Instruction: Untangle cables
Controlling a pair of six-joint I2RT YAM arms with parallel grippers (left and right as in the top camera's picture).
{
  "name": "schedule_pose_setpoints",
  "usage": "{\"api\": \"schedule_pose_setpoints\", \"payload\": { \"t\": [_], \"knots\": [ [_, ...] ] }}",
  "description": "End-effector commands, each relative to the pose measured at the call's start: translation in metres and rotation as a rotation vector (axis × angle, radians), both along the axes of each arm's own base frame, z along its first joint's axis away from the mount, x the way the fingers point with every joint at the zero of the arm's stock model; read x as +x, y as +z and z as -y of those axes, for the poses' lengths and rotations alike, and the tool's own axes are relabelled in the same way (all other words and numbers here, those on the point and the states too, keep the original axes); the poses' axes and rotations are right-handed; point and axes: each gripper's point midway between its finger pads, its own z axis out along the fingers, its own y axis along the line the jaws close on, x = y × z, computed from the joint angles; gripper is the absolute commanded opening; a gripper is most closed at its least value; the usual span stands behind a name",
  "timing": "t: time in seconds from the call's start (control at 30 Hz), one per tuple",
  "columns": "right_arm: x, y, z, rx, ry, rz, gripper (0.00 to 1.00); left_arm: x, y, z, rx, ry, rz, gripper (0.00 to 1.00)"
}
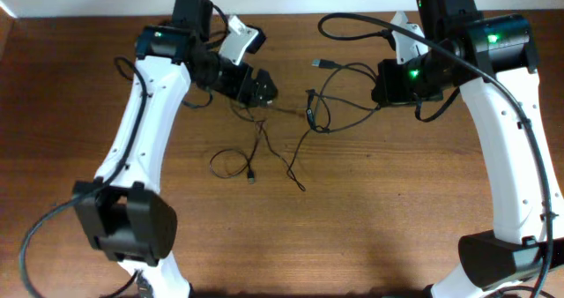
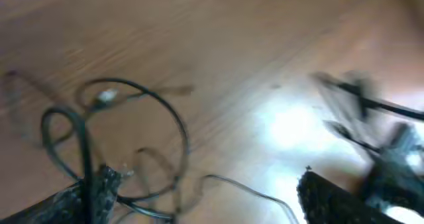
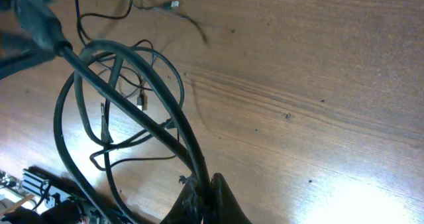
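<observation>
The cables are thin black wires spread over the middle of the wooden table [image 1: 397, 201], with a knot [image 1: 310, 111] between the two grippers. Loose loops [image 1: 229, 164] trail toward the front, and a plug end [image 1: 317, 63] lies at the back. My left gripper [image 1: 261, 88] is open over the wires' left end. In the blurred left wrist view its jaws [image 2: 207, 179] stand wide apart, with wire loops [image 2: 180, 126] between and beyond them. My right gripper [image 1: 384, 83] is shut on a cable. The right wrist view shows its jaws [image 3: 209, 181] pinching the cable strands [image 3: 99, 78].
The arms' own thicker black cables arc over the back right [image 1: 370, 20] and the front left [image 1: 40, 232]. The two arm bases stand at the front left [image 1: 123, 223] and front right [image 1: 493, 258].
</observation>
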Motion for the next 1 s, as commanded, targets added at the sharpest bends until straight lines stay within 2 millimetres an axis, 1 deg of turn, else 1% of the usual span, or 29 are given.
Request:
{"api": "schedule_pose_setpoints", "payload": {
  "t": [0.0, 0.07, 0.13, 0.17, 0.2, 0.27, 0.3, 0.33, 0.4, 0.47, 0.53, 0.57, 0.63, 0.67, 0.7, 0.73, 0.77, 0.8, 0.83, 0.9, 0.93, 0.97],
  "knots": [
    [0.003, 0.006, -0.004, 0.019, 0.002, 0.021, 0.04, -0.044, 0.059, 0.032, -0.258, -0.236, 0.07, 0.76],
    [0.005, 0.007, -0.005, 0.023, -0.005, 0.026, 0.04, -0.069, 0.056, 0.045, -0.278, -0.351, 0.053, 0.77],
    [0.005, 0.007, -0.005, 0.027, -0.015, 0.021, 0.04, -0.082, 0.05, 0.059, -0.277, -0.408, 0.033, 0.79],
    [0.005, 0.007, -0.005, 0.027, -0.015, 0.021, 0.04, -0.086, 0.046, 0.068, -0.276, -0.434, 0.034, 0.79],
    [0.005, 0.007, -0.005, 0.028, -0.021, 0.017, 0.04, -0.089, 0.034, 0.079, -0.244, -0.468, 0.048, 0.78],
    [0.004, 0.007, -0.005, 0.029, -0.026, 0.015, 0.04, -0.094, 0.023, 0.091, -0.232, -0.503, 0.038, 0.75],
    [0.004, 0.007, -0.005, 0.031, -0.032, 0.012, 0.04, -0.097, 0.019, 0.096, -0.23, -0.517, 0.027, 0.73],
    [0.005, 0.007, -0.005, 0.031, -0.032, 0.013, 0.04, -0.1, 0.013, 0.102, -0.215, -0.534, 0.014, 0.67],
    [0.005, 0.007, -0.005, 0.031, -0.032, 0.013, 0.04, -0.101, -0.003, 0.106, -0.151, -0.55, 0.002, 0.63],
    [0.005, 0.007, -0.005, 0.031, -0.031, 0.013, 0.04, -0.103, -0.013, 0.111, -0.119, -0.558, -0.02, 0.63],
    [0.005, 0.007, -0.005, 0.031, -0.032, 0.013, 0.04, -0.105, -0.026, 0.116, -0.095, -0.573, -0.042, 0.6],
    [0.005, 0.007, -0.005, 0.031, -0.031, 0.014, 0.04, -0.102, -0.038, 0.114, -0.043, -0.572, -0.051, 0.58],
    [0.005, 0.007, -0.005, 0.03, -0.031, 0.014, 0.04, -0.097, -0.051, 0.11, 0.005, -0.549, -0.069, 0.57],
    [0.005, 0.007, -0.004, 0.027, -0.033, 0.015, 0.04, -0.094, -0.054, 0.113, -0.001, -0.532, -0.08, 0.56],
    [0.005, 0.006, -0.003, 0.024, -0.034, 0.016, 0.04, -0.091, -0.057, 0.114, -0.001, -0.521, -0.085, 0.52],
    [0.005, 0.007, -0.003, 0.024, -0.034, 0.016, 0.04, -0.09, -0.059, 0.115, -0.001, -0.519, -0.087, 0.32],
    [0.005, 0.006, -0.003, 0.023, -0.034, 0.016, 0.04, -0.089, -0.06, 0.115, -0.001, -0.519, -0.088, 0.04],
    [0.006, 0.006, -0.002, 0.014, -0.038, 0.017, 0.04, -0.088, -0.061, 0.114, 0.0, -0.515, -0.09, 0.0],
    [0.006, 0.005, 0.0, 0.002, -0.043, 0.02, 0.04, -0.086, -0.06, 0.111, -0.001, -0.507, -0.088, 0.0],
    [0.009, 0.003, 0.009, -0.04, -0.081, 0.024, 0.04, -0.071, -0.053, 0.1, -0.001, -0.439, -0.086, 0.0],
    [0.012, 0.001, 0.019, -0.086, -0.13, 0.029, 0.04, -0.06, -0.045, 0.09, -0.008, -0.388, -0.077, 0.0],
    [0.014, 0.0, 0.027, -0.124, -0.167, 0.034, 0.04, -0.053, -0.04, 0.083, -0.012, -0.359, -0.066, 0.0]
  ]
}}
